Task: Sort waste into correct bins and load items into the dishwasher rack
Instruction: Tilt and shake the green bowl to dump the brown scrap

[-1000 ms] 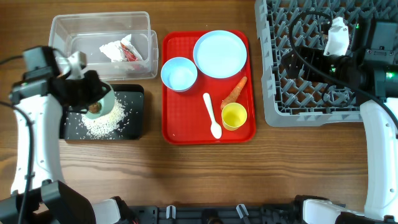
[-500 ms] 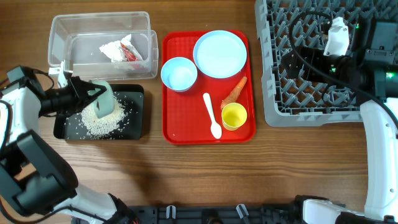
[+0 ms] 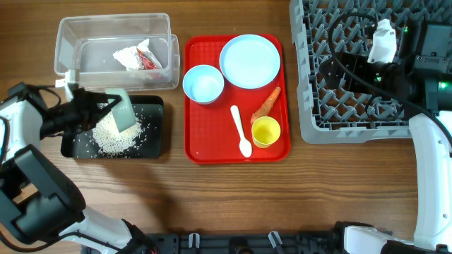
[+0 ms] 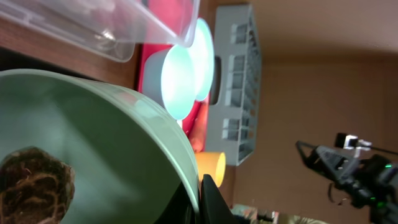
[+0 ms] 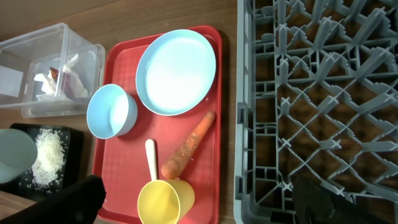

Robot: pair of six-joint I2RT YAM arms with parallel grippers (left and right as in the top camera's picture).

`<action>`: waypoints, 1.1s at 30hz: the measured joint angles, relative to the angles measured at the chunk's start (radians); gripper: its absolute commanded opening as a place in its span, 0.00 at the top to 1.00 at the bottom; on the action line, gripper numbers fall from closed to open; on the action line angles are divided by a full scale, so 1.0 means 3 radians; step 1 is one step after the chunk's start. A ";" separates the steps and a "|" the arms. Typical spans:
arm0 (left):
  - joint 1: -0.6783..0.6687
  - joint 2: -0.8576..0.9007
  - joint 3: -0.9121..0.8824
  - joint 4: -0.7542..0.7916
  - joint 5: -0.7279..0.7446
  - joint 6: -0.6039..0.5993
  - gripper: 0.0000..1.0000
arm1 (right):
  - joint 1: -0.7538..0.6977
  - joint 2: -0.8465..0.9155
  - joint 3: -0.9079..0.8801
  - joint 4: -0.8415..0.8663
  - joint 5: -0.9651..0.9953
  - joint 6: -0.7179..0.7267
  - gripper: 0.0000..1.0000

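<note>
My left gripper [image 4: 200, 200] is shut on the rim of the mint-green bowl [image 3: 121, 109], which is tipped on its side over the black tray [image 3: 154, 106]. A small brown scrap [image 4: 32, 182] clings inside the bowl. Loose rice [image 3: 113, 139] lies piled on the black tray. The clear tub [image 3: 70, 35] holds the crumpled paper with the red wrapper [image 3: 138, 56]. The pale-blue bowl [image 3: 203, 83], plate [image 3: 249, 61], carrot [image 3: 266, 104], white spoon [image 3: 241, 130] and yellow cup [image 3: 266, 131] lie on the red tray [image 3: 212, 152]. My right gripper [image 5: 199, 186] is open and empty, high over the grey rack [image 3: 353, 106].
The red tray stands between the bins and the rack. The rack's pegs [image 5: 311, 93] hold nothing in the parts that show. Bare wood runs along the table's front. The right arm's cables hang over the rack's far side.
The left gripper has turned the mint-green bowl from nearly upright onto its side over the black tray. The rice pile there shows more fully. The right arm has not moved.
</note>
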 measured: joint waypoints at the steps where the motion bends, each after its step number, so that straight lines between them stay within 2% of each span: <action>1: 0.0043 0.0000 0.0000 0.0005 0.0034 0.0003 0.96 | 0.0000 0.0000 0.0000 0.0000 0.0000 0.0000 0.00; 11: 0.0431 0.0001 0.0000 0.0008 0.0497 -0.0153 0.96 | 0.0001 0.0000 0.0000 -0.0001 0.0000 0.0000 0.00; 24: 0.0437 0.0001 0.0000 0.0011 0.0899 -0.0186 0.96 | 0.0000 0.0000 0.0000 -0.0003 0.0000 0.0000 0.00; 28: 0.0437 0.0001 0.0000 0.0018 0.0834 -0.0186 0.96 | 0.0000 0.0000 0.0000 -0.0003 0.0000 0.0000 0.00; 33: 0.0399 0.0001 0.0000 0.0086 0.0388 -0.0173 0.96 | 0.0000 0.0000 0.0000 -0.0003 0.0000 0.0000 0.00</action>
